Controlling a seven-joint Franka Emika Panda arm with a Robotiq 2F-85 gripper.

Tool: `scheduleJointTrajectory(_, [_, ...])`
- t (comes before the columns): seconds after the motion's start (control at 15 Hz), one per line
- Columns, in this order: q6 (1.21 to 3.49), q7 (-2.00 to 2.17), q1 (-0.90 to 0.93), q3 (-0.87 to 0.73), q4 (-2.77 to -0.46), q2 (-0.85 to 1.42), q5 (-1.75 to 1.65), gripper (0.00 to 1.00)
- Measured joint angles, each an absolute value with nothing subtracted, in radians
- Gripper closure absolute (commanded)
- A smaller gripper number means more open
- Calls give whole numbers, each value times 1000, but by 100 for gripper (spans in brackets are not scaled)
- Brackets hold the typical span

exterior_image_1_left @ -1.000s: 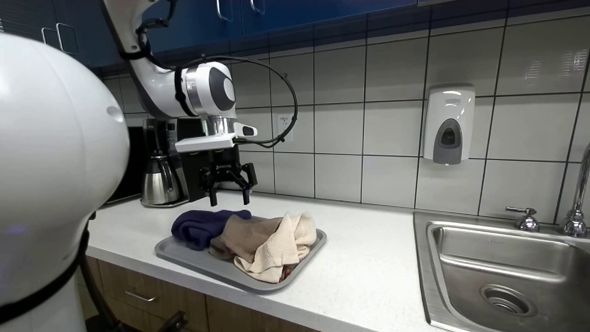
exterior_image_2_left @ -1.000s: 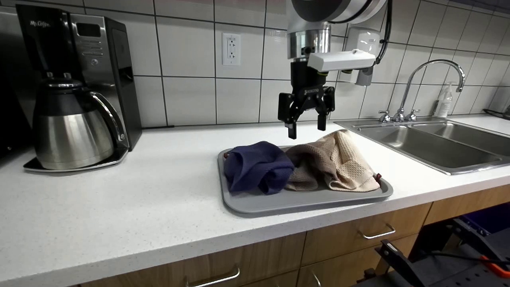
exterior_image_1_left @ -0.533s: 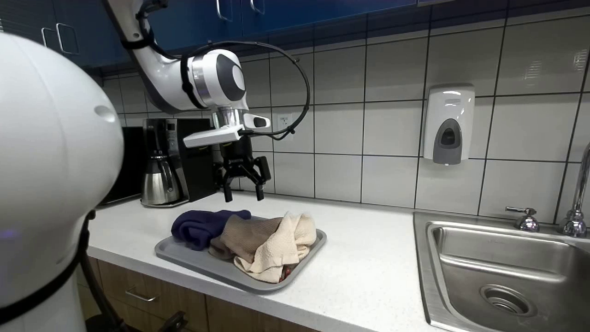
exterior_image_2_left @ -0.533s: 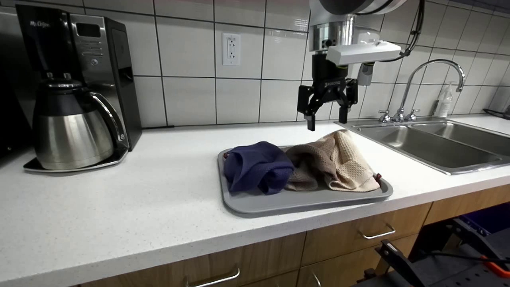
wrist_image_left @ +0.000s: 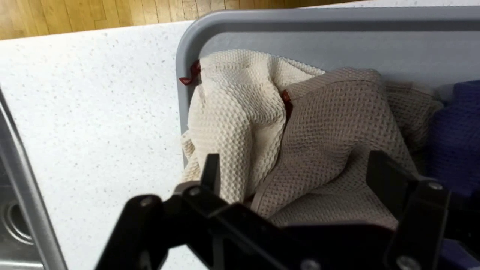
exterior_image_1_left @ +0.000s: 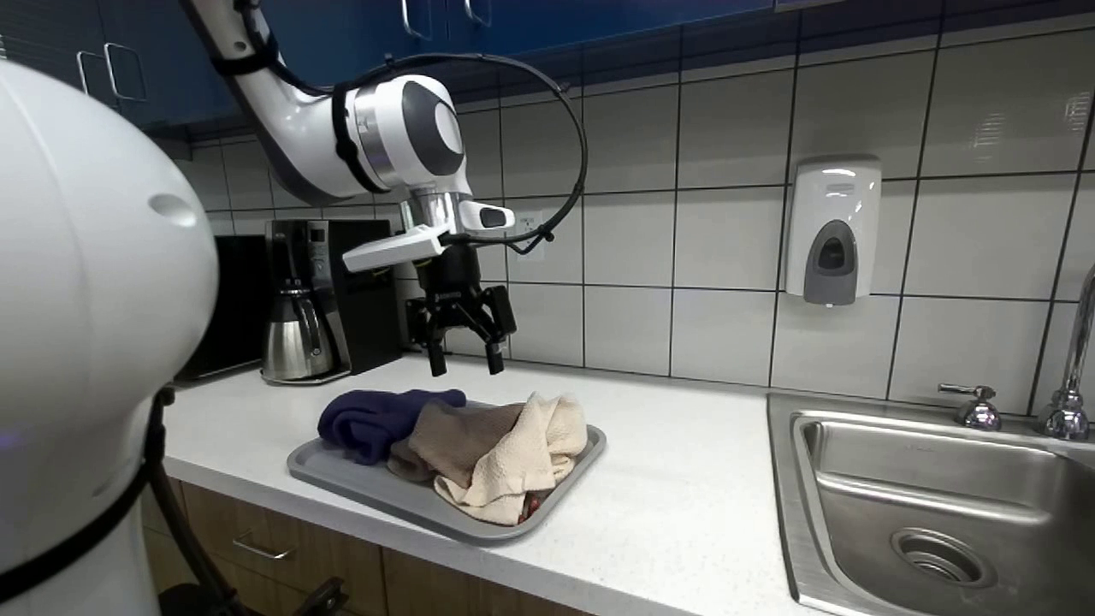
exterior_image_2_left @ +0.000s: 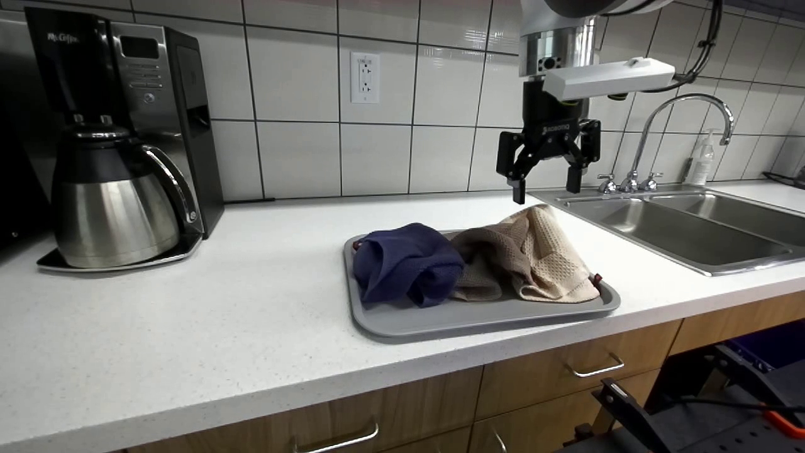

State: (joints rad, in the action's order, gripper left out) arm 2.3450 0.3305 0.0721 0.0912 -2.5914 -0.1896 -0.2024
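My gripper (exterior_image_1_left: 466, 366) is open and empty. It hangs above the back of a grey tray (exterior_image_1_left: 376, 488), apart from the cloths on it. In an exterior view the gripper (exterior_image_2_left: 546, 190) is well above the cream cloth (exterior_image_2_left: 556, 258). The tray also bears a brown cloth (exterior_image_2_left: 497, 251) in the middle and a bunched navy cloth (exterior_image_2_left: 405, 264) at the other end. In the wrist view the fingers stand wide apart over the cream cloth (wrist_image_left: 232, 108) and the brown cloth (wrist_image_left: 337, 108). Small dark red pieces (wrist_image_left: 195, 71) stick out from under the cream cloth; the rest is hidden.
The tray stands on a white counter (exterior_image_1_left: 676, 513) near its front edge. A steel sink (exterior_image_1_left: 789, 496) lies beyond the cream cloth's end. A coffee maker with a steel carafe (exterior_image_2_left: 113, 214) stands at the opposite side. A tiled wall with a soap dispenser (exterior_image_1_left: 834, 231) is behind.
My gripper has moved along the counter toward the sink, from between the navy and brown cloths to above the cream cloth's end, rising slightly. It stays open. The cloths and tray have not moved.
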Motion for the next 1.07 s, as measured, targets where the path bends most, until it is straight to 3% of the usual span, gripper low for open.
scheduleJointTrajectory(1.07, [2345,246,61,51,-2706,-353,-140,0])
